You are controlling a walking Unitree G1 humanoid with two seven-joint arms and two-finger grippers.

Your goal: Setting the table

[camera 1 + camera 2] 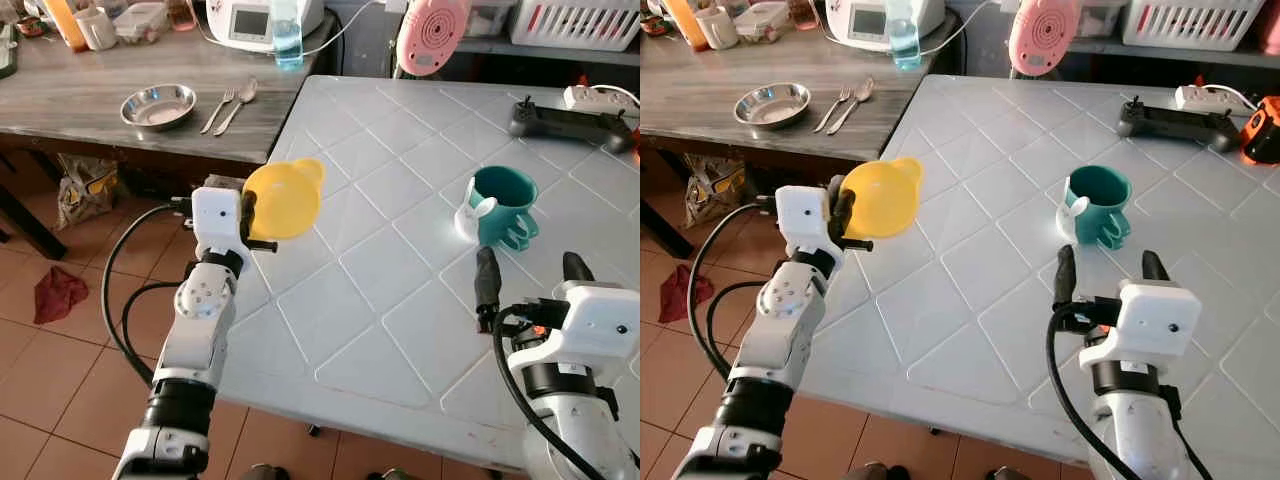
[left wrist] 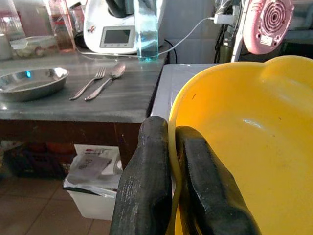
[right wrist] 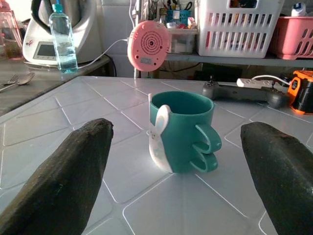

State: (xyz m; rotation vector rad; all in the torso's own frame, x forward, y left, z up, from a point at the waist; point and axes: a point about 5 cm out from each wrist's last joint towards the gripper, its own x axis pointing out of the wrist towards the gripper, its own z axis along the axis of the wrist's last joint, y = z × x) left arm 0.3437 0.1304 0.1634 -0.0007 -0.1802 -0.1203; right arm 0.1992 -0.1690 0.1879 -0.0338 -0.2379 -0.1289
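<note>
You've barely started the setting: only the teal mug (image 1: 502, 205) stands on the white bench (image 1: 380, 280). Your left gripper (image 1: 252, 220) pinches the yellow bowl (image 1: 283, 198) by its rim, carried tilted above the bench's left edge. Your right gripper (image 1: 1105, 268) hangs wide open, empty, just short of the mug. The steel bowl (image 1: 158, 106), fork (image 1: 218, 109) and spoon (image 1: 238, 102) wait on the grey bench (image 1: 90, 95). There's plenty of bare surface ahead; mind that near-left edge when lowering.
</note>
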